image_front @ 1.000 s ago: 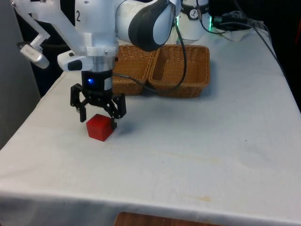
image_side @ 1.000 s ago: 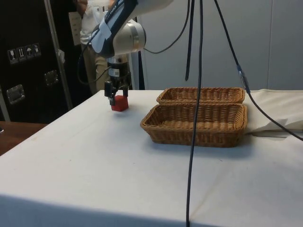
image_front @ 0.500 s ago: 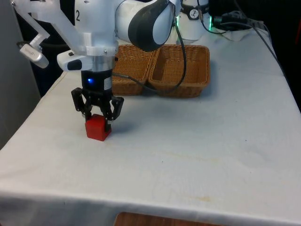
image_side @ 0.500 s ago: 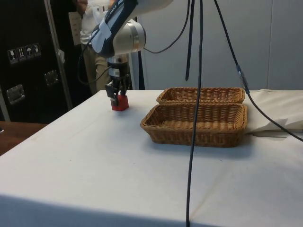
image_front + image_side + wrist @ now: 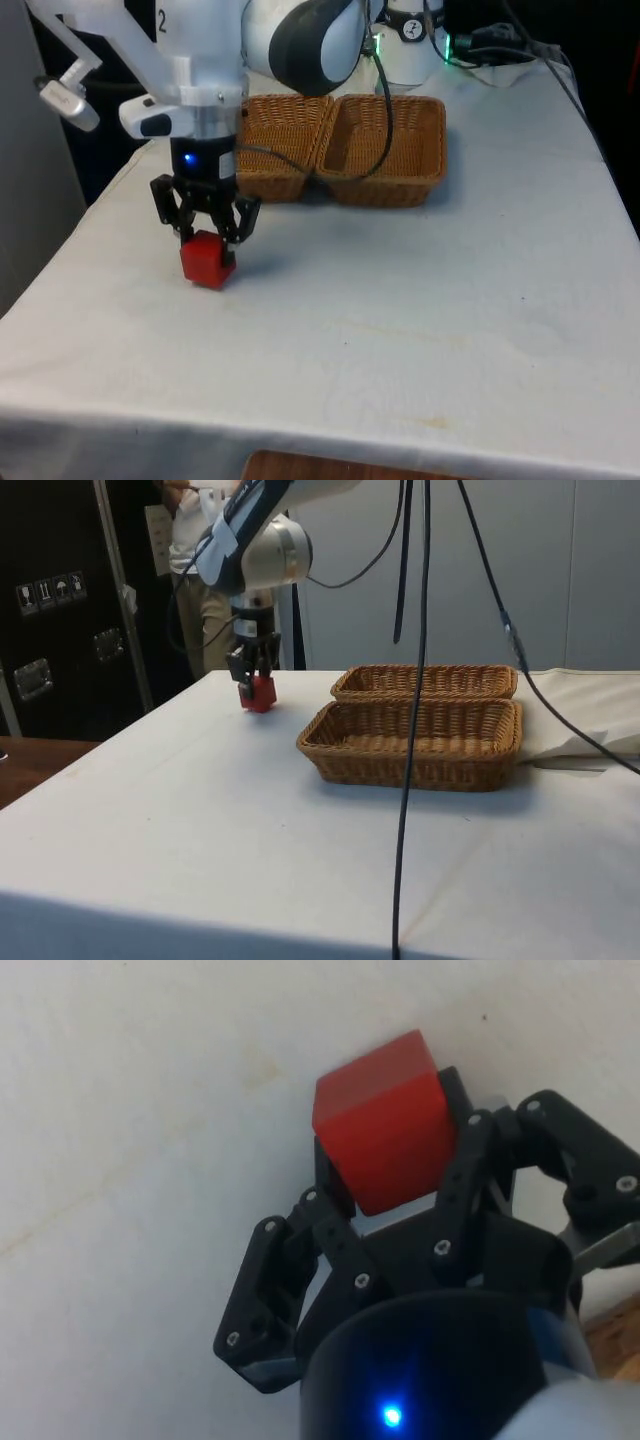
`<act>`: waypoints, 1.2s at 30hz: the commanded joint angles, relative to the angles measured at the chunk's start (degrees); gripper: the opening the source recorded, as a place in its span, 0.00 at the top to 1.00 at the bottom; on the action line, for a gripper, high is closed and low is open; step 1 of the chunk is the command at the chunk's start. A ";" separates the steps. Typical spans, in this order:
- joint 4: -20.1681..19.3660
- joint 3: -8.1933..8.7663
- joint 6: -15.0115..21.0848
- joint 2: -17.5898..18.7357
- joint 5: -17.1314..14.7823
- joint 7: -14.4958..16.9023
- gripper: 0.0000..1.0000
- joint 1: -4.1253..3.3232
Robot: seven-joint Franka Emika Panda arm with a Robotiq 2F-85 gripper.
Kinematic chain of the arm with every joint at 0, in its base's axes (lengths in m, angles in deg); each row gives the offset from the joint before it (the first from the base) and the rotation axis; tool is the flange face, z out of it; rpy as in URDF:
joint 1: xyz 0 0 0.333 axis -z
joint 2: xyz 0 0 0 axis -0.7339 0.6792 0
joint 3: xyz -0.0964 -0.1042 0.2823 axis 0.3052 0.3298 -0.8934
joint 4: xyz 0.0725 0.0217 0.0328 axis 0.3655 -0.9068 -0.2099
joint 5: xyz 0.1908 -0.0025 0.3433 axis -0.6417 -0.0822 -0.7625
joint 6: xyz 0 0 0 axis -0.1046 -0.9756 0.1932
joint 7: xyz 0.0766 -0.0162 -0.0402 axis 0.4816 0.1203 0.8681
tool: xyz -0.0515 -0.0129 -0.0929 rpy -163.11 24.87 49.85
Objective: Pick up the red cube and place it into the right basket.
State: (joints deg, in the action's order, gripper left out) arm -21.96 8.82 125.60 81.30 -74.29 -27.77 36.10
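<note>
A black end effector [image 5: 206, 232] pinches a red cube [image 5: 207, 260] just above the tabletop [image 5: 400, 300], at the front view's left, near two wicker baskets [image 5: 385, 150]. A shallow, corner-biased grip could let the cube twist free during carrying.

In the front view, the left basket [image 5: 280, 145] is partly hidden by the arm [image 5: 200, 70], and the cube [image 5: 207, 260] has its sides partly covered by the pincer [image 5: 205, 238]. In the side view, a person [image 5: 200, 570] is largely hidden behind the arm.
</note>
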 commanded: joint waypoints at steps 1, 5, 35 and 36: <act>-2.29 0.52 -0.23 -1.95 0.23 0.63 0.97 -0.74; -2.75 0.63 -0.74 -2.69 0.17 0.63 0.97 -0.86; -22.86 5.10 -1.89 -25.84 9.34 1.66 0.97 -5.90; -23.43 5.16 -1.83 -26.53 9.68 1.66 0.97 -5.90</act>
State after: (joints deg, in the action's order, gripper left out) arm -43.79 13.24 123.48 56.38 -65.70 -25.94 30.83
